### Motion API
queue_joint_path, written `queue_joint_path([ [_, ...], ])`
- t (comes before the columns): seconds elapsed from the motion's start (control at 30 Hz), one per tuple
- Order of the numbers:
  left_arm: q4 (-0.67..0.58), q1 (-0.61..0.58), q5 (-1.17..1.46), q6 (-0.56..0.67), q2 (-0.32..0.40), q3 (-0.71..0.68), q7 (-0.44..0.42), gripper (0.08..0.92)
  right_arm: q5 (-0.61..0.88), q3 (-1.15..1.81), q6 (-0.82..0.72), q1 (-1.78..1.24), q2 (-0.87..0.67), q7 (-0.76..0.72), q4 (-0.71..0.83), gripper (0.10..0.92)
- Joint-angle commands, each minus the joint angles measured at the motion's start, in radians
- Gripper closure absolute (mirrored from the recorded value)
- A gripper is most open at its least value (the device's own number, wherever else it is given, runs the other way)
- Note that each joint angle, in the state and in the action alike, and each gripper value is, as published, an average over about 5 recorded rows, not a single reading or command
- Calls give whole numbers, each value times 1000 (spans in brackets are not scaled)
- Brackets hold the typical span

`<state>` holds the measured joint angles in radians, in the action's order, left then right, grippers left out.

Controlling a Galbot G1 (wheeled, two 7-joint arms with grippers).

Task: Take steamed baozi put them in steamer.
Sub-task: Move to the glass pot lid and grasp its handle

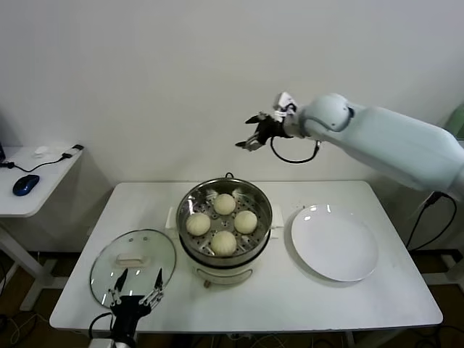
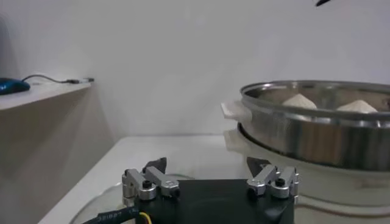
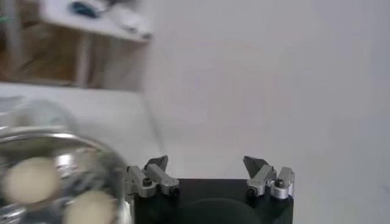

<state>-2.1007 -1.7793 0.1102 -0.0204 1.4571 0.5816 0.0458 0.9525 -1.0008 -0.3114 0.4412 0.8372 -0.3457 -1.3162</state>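
The shiny steel steamer [image 1: 190, 197] stands mid-table on a cream-white base. Several cream-white baozi lie on its perforated tray; one [image 1: 225, 204] is at the back, one [image 1: 224, 243] at the front. My right gripper [image 1: 254, 133] is open and empty, raised high above and behind the steamer. In the right wrist view its jaws stand wide apart [image 3: 206, 163], with two baozi [image 3: 30, 180] below. My left gripper [image 1: 136, 282] is open and empty, low at the table's front left over the lid; it also shows in the left wrist view [image 2: 207, 164], facing the steamer's side [image 2: 317, 131].
A round glass lid [image 1: 133, 259] lies flat on the table left of the steamer. A flat white plate [image 1: 335, 243] lies bare to the right. A side desk [image 1: 36, 181] with a blue mouse [image 1: 25, 184] stands at far left.
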Motion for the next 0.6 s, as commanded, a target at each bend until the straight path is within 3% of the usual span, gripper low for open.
queue_joint_path([
  [0.03, -5, 18, 17, -7, -11, 4, -5, 177, -246, 858, 115, -819, -339, 240, -171, 203],
  [0.27, 33, 64, 63, 32, -36, 22, -3, 177, -349, 1525, 271, -1515, -206, 223, -225, 203],
  [0.6, 80, 107, -61, 102, -46, 48, -9, 177, -397, 1716, 466, -1825, 155, 215, -205, 203],
])
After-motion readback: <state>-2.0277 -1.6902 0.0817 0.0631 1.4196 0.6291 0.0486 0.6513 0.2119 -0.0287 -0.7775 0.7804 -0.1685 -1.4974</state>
